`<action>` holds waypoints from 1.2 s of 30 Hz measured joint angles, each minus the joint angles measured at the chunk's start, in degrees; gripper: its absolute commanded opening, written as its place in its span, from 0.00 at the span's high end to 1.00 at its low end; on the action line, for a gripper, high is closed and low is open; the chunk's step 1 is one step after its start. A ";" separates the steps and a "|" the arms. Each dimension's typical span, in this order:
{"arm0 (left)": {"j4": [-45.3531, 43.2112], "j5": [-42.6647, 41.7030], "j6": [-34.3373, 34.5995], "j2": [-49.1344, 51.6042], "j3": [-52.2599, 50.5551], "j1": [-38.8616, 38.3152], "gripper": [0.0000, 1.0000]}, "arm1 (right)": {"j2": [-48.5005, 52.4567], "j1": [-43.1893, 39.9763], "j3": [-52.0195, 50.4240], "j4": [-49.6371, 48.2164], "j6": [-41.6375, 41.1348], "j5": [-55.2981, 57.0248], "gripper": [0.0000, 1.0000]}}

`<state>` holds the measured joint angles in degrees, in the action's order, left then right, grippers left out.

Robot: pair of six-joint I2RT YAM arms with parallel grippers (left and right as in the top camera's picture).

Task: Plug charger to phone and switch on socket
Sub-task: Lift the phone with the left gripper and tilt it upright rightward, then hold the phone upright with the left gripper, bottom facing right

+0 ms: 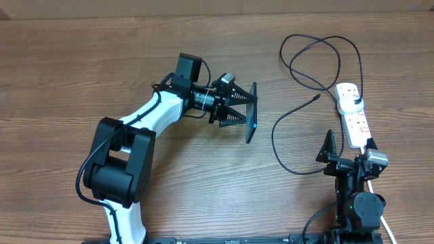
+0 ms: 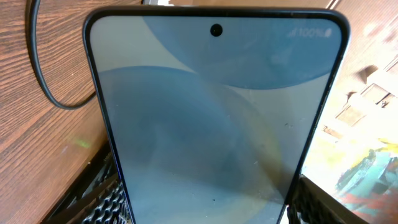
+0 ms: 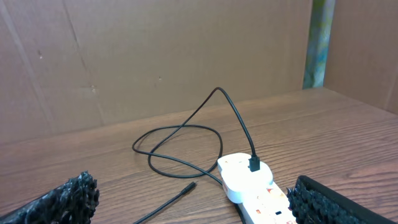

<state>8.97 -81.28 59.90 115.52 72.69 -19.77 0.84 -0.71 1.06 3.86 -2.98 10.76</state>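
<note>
My left gripper [image 1: 239, 110] is shut on the phone [image 1: 252, 114], held on edge above the table's middle. In the left wrist view the phone's pale blue screen [image 2: 211, 124] fills the frame, with a black finger [image 2: 106, 199] on either long side. The charger, a thin black cable [image 1: 319, 51], loops at the back right. Its free connector tip [image 1: 317, 98] lies on the wood. Its white plug head [image 1: 349, 95] sits on the socket's far end [image 3: 245, 177]. The socket [image 1: 357, 125], a white strip, lies just beyond my right gripper [image 1: 349, 142], which is open with nothing between its fingers [image 3: 62, 199].
A brown cardboard wall [image 3: 155, 56] stands behind the table. The thick white cord [image 1: 388, 225] runs off beside the right arm's base. A stretch of black cable [image 2: 43, 68] lies on the wood to the right of the held phone.
</note>
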 measured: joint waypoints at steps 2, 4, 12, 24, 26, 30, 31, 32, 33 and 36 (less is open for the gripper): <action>0.00 0.02 0.00 0.00 0.00 -0.02 0.67 | 0.00 0.00 0.00 0.04 0.02 -0.02 0.00; 0.00 0.02 0.00 0.00 0.00 0.00 0.67 | 0.00 -0.02 0.00 0.02 0.00 -0.02 0.00; -0.31 0.02 0.00 0.00 0.00 0.00 0.69 | 0.00 0.00 0.00 0.02 0.00 -0.02 0.00; -0.44 0.00 0.00 0.00 0.00 0.00 0.69 | 0.00 -0.02 0.00 0.00 0.02 0.00 0.00; -0.44 0.02 0.00 0.00 0.00 -0.02 0.69 | 0.00 0.00 0.00 0.04 0.02 -0.02 0.00; -0.44 0.00 0.00 0.00 0.00 -0.02 0.69 | 0.00 0.00 0.00 0.02 0.00 -0.02 0.00; -0.44 0.02 0.00 0.00 0.00 -0.02 0.69 | 0.00 0.00 0.00 0.02 0.00 0.00 0.00; -0.44 0.02 0.00 0.00 0.00 0.00 0.70 | 0.00 0.00 0.00 0.02 0.02 -0.02 0.00; -0.44 0.00 0.00 0.00 0.00 0.00 0.70 | 0.00 0.00 0.00 0.04 -0.02 -0.02 0.00; -0.44 0.00 0.00 0.00 0.00 0.00 0.70 | 0.00 -0.02 0.00 0.02 0.02 -0.02 0.00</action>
<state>8.54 -81.28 59.90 115.52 72.69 -19.77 0.84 -0.73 1.06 3.88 -2.96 10.74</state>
